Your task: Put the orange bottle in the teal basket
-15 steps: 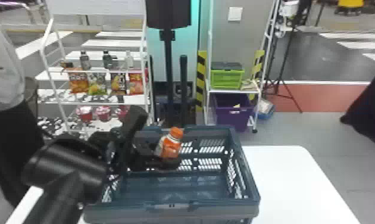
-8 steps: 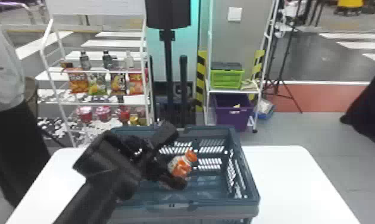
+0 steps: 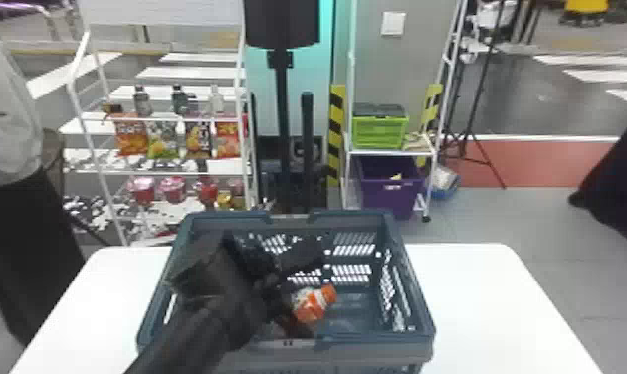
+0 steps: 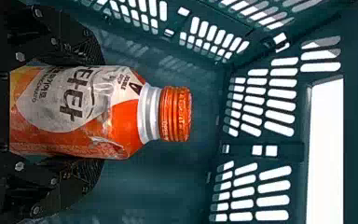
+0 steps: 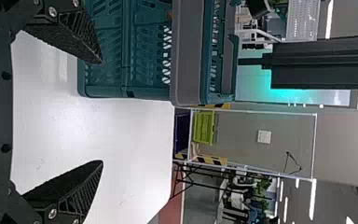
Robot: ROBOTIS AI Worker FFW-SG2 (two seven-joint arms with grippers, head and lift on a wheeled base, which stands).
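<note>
Here we are, down inside the walls of the teal basket (image 3: 367, 341), my left arm leaning in from 7 o'clock, and the orange bottle (image 3: 313, 304) sits just off the middle towards 4 o'clock, tilted, its cap (image 4: 176, 114) aimed at roughly 2. My left gripper (image 4: 100, 111) is clamped on it, one finger to each side of the body. So the carrying part looks done; what's left, I reckon, is to settle the bottle, let go and lift out. Whether its base is touching the basket floor, I can't tell.

Lovely mix of surfaces here! A glossy, wrinkled wrap, orange with a pale patch, round a cylindrical body; shoulders tapering into a smooth white neck (image 4: 149, 112); then that ribbed screw cap. Around it, stiff moulded plastic, its walls pierced with rows of rounded slots. The black fingers have coarse, ridged faces, which should grip well, though a round bottle could roll once freed.

And my right gripper (image 5: 99, 112)? Fingers wide apart, empty, parked out around 4 o'clock from the basket, over the smooth white table (image 3: 476, 298). One gentle release is my next call.
</note>
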